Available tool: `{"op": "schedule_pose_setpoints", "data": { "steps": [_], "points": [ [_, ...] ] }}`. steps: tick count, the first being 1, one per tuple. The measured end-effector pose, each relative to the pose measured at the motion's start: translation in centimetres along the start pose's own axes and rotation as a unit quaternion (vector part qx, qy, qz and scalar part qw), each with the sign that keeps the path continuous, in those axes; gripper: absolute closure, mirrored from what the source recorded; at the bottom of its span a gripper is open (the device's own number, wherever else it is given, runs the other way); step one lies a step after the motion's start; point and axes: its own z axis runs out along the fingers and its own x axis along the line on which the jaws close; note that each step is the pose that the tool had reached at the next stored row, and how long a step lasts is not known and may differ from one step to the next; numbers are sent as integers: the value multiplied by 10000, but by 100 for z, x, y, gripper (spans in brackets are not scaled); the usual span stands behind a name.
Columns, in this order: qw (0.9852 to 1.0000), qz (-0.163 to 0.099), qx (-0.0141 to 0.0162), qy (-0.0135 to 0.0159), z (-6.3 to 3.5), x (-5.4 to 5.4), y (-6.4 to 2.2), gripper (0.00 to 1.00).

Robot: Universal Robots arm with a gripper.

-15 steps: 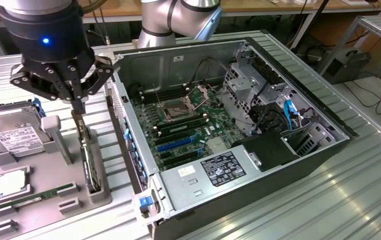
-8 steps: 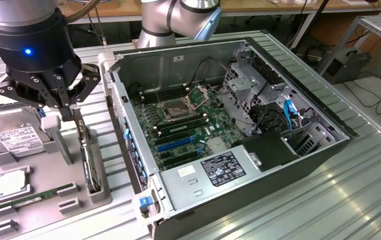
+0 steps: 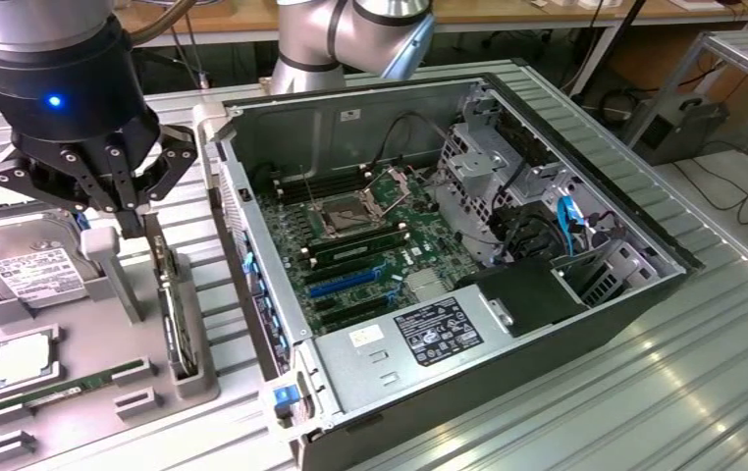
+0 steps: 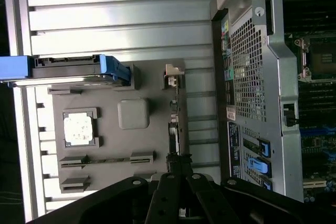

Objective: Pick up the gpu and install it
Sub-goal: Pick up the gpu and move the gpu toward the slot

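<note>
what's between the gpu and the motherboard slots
The case's wall stands between the gpu, upright in its holder with the claw shut on it, and the slots. The case is open on top.

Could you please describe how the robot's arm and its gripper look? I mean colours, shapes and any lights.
The arm is made of round silver-grey tubes. Its wrist end is a black cylinder with a small blue light. The gripper is black, and its fingers are linked bars joined by small round pins.
</note>
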Motion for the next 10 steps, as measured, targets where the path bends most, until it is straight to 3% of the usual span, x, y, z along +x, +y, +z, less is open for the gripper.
{"op": "schedule_pose_setpoints", "data": {
  "steps": [6, 8, 10],
  "points": [
    [10000, 0, 0, 0, 0, 0, 0, 89],
    [10000, 0, 0, 0, 0, 0, 0, 70],
    [10000, 0, 0, 0, 0, 0, 0, 70]
  ]
}}
